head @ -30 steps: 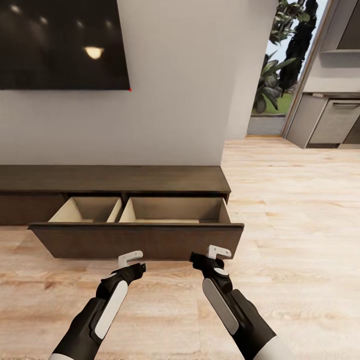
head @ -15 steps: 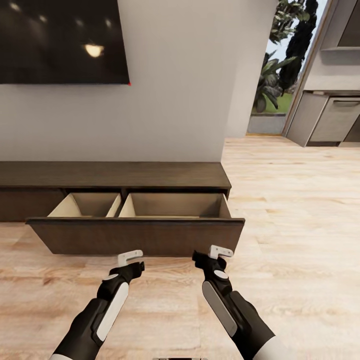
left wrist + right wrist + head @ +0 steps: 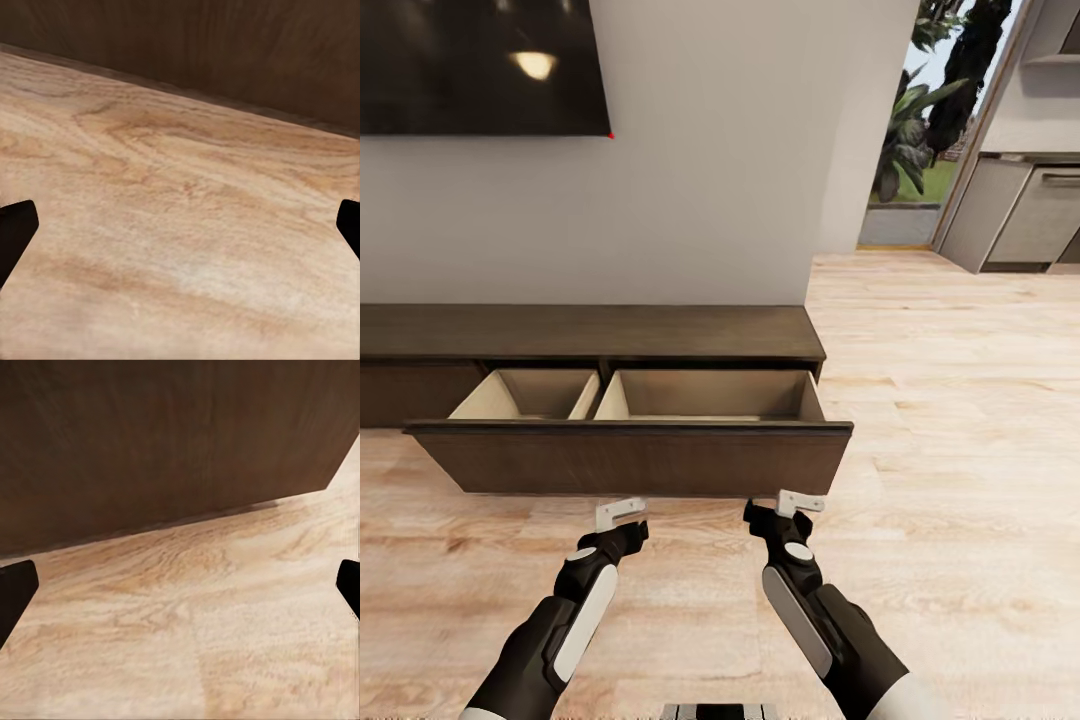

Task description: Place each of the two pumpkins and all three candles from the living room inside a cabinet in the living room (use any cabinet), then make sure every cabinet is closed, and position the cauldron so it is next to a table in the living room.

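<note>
A long, low dark-brown wooden cabinet stands against the pale grey wall, its right end stopping at the wall's corner. A black flat screen hangs on the wall above the cabinet's left part. The cabinet's wide pull-out front is drawn out over the light wooden plank floor. Behind it sit two pale beige compartments side by side: the left compartment is narrower, the right compartment wider, a slanted divider between them. What shows of both holds nothing; their nearest strip is hidden behind the front.

Just below the front's lower edge, the left gripper hangs over the floor, under the front's middle. In the left wrist view its dark fingertips sit at opposite sides, spread wide with only floor between them. The right gripper is under the front's right part, close to its lower edge; its fingertips are likewise spread wide and hold nothing, facing the dark front panel.

At the far right, beyond the wall's corner, green plants and grey kitchen units show.
</note>
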Controlling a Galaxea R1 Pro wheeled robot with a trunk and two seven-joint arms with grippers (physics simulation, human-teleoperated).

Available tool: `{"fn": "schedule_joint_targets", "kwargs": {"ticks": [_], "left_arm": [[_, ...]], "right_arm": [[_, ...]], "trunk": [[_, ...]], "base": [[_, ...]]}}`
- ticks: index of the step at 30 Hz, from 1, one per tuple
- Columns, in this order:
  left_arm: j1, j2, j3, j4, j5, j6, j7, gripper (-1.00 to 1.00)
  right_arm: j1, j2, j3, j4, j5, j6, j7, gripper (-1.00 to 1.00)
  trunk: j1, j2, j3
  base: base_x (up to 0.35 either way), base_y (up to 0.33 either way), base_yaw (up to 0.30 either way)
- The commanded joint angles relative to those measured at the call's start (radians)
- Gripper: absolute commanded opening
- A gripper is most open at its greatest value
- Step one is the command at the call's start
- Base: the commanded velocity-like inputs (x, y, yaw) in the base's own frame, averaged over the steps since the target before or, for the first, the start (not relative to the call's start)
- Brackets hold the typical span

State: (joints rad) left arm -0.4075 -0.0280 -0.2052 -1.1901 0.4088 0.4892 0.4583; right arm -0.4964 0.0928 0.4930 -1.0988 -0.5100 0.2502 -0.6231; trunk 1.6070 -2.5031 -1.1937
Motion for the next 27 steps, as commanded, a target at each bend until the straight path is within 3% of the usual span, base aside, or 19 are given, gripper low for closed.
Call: {"fn": "schedule_joint_targets", "kwargs": {"ticks": [1,5,8,14,21,27], "left_arm": [[-0.001,0.0,-0.002,-0.002,0.01,0.002,0.01,1.0],[-0.001,0.0,-0.002,-0.006,0.009,0.002,0.011,1.0],[-0.001,0.0,-0.002,-0.011,0.008,0.001,0.011,1.0],[0.0,0.0,-0.003,-0.015,0.004,-0.028,0.009,1.0],[0.006,0.0,-0.024,-0.018,-0.087,-0.136,0.0,1.0],[0.044,0.0,-0.044,-0.068,-0.104,-0.172,-0.003,1.0]], "right_arm": [[-0.001,-0.001,0.012,-0.001,0.018,0.002,-0.007,1.0],[-0.001,-0.002,0.029,0.007,0.099,-0.046,-0.008,1.0],[-0.001,-0.003,0.032,0.014,0.121,-0.076,-0.01,1.0],[-0.001,0.0,0.032,0.036,0.121,-0.111,-0.01,1.0],[-0.001,-0.005,0.033,0.051,0.129,-0.233,-0.002,1.0],[0.001,-0.007,0.034,0.052,0.136,-0.273,0.007,1.0]], "trunk": [[0.0,-0.001,-0.005],[0.002,-0.002,-0.02],[0.003,-0.002,-0.032],[0.006,-0.004,-0.055],[0.009,-0.005,-0.082],[0.012,-0.007,-0.105]], "base": [[0.0,0.0,0.0],[0.0,0.0,0.0],[0.0,0.0,0.0],[0.0,0.0,0.0],[0.0,0.0,0.0],[0.0,0.0,0.0]]}}
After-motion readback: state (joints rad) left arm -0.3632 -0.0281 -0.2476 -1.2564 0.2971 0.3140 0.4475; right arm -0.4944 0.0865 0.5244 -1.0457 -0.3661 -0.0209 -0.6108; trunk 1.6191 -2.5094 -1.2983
